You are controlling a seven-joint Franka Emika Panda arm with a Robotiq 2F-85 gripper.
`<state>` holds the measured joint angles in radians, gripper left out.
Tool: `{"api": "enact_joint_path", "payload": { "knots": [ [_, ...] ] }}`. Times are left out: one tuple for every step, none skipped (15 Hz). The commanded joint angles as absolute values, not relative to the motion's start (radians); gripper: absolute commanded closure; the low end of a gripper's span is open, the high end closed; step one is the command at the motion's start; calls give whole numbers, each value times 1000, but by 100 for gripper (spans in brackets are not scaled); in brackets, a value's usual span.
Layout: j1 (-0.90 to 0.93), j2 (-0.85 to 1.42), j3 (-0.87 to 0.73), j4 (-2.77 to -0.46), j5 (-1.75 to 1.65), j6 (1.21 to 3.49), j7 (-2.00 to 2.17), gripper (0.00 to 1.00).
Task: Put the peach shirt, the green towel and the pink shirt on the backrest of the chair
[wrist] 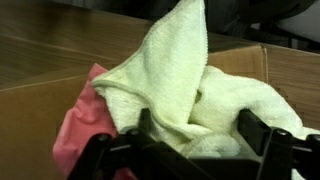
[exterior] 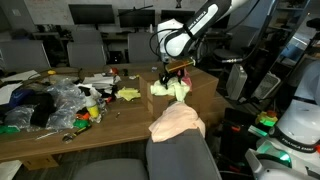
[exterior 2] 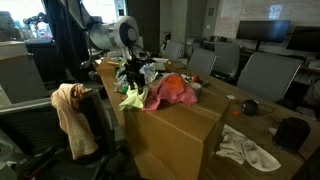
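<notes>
Exterior view: arm point(exterior: 196, 28) is down over the towel point(exterior: 170, 90) on the cardboard box. Peach shirt point(exterior: 178, 122) already drapes the chair point(exterior: 182, 158) backrest, at 6 o'clock of the towel. Step in hand looks like the towel pick.

Exterior view: towel point(exterior 2: 131, 98) sits under the jaws, with the pink shirt point(exterior 2: 175, 92) touching it at 3 o'clock. Peach shirt point(exterior 2: 70, 115) is on the backrest at 8 o'clock. Risk: the two cloths overlap, so a deep pinch could drag the pink one along.

Wrist view: jaws wide open, one finger either side of the raised fold of the towel point(wrist: 190, 80), nothing clamped. Can't tell whether the pads touch cloth. Pink shirt point(wrist: 80, 120) is at 8 o'clock, outside the gap.

To do it well:
- Close on the fold peak only, with a full squeeze.
- Lift straight up until the tail clears the pink shirt.
- Carry to the chair and lay it beside the peach shirt, cloth hanging both sides of the backrest.
</notes>
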<state>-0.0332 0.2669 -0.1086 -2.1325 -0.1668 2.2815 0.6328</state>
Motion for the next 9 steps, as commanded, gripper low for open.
{"api": "enact_joint_path", "payload": {
  "knots": [
    [-22,276,-121,-2110,-148,2284,638,40],
    [-22,276,-121,-2109,-148,2283,639,49],
    [-22,276,-120,-2109,-148,2282,639,56],
    [-21,276,-120,-2109,-148,2282,639,65],
    [-21,275,-120,-2109,-147,2282,637,72],
    [-22,275,-119,-2109,-145,2281,636,79],
    [-22,273,-118,-2110,-142,2280,634,88],
    [-22,271,-116,-2111,-138,2278,630,94],
    [-23,268,-114,-2111,-132,2272,625,100]
  ]
}}
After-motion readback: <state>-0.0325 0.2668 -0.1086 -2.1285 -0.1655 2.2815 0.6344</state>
